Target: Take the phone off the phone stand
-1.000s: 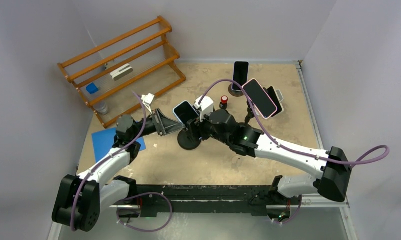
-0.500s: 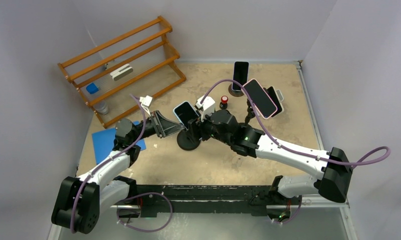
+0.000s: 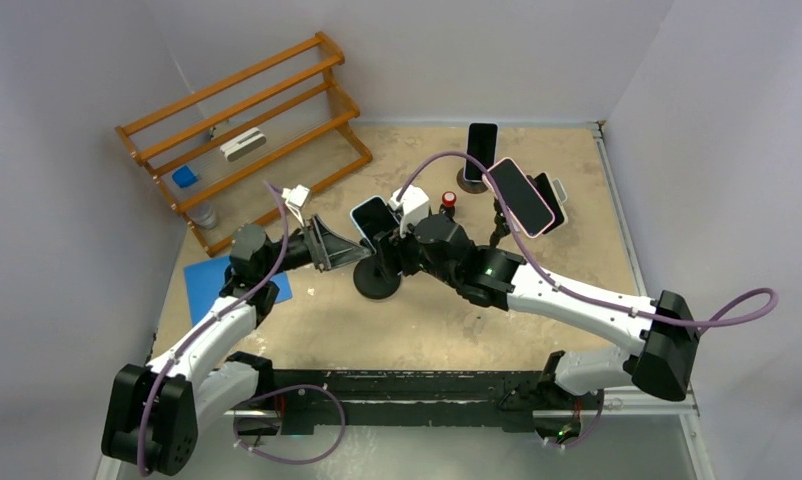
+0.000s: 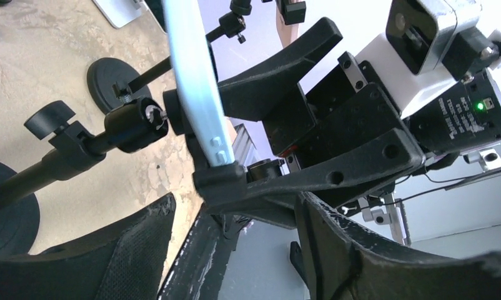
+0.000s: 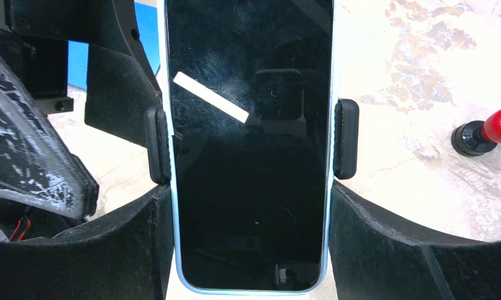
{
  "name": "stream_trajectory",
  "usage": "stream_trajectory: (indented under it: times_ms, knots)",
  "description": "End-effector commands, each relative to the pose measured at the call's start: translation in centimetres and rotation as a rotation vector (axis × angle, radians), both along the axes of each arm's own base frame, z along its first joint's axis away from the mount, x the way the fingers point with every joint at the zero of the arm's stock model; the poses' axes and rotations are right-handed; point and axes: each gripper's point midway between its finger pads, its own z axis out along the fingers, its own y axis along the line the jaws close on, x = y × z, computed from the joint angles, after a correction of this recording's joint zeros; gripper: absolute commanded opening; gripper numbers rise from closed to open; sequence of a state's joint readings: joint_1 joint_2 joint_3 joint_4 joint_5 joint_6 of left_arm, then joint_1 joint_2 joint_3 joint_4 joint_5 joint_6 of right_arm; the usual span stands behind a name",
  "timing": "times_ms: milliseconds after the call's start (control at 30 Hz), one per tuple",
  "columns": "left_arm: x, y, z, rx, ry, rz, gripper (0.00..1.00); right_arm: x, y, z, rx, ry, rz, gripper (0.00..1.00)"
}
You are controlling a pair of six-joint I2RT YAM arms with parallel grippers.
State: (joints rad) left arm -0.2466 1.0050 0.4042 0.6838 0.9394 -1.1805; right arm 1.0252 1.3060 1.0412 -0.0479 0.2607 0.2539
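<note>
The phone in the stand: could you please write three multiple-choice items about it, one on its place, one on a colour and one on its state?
1. Where is the phone?
A) between the fingers of the right pincer
B) on the blue mat
C) on the wooden rack

2. What colour is its screen?
A) white
B) red
C) black

3. What state is it in?
A) lying face down
B) gripped by the stand's side clamps
C) snapped in two

Answers:
1 A, the right wrist view shows a finger against each of its lower edges.
2 C, the glass is black, with only reflections on it.
3 B, a clamp pad presses on each long edge.
</note>
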Motion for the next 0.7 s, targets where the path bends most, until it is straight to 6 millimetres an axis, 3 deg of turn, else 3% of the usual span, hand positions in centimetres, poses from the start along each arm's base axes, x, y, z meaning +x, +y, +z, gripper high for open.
stream_trajectory:
  times_ms: [0, 200, 433, 667]
  knots:
    - [0.6, 0.3, 2.2, 0.035, -0.050, 0.035, 0.70, 0.8, 0.3, 3.0, 0.019, -0.060, -0.058, 0.00]
    - [1.3, 0.1, 2.5, 0.076, -0.009, 0.043, 0.71, 0.8, 0.6, 3.4, 0.007, -0.073, -0.071, 0.00]
    - [1.4, 0.0, 1.8, 0.094, 0.026, 0.031, 0.57, 0.7, 0.9, 3.7, 0.005, -0.079, -0.073, 0.00]
    - [0.9, -0.6, 1.6, 0.097, 0.022, -0.009, 0.58, 0.8, 1.1, 3.3, -0.002, -0.078, -0.077, 0.00]
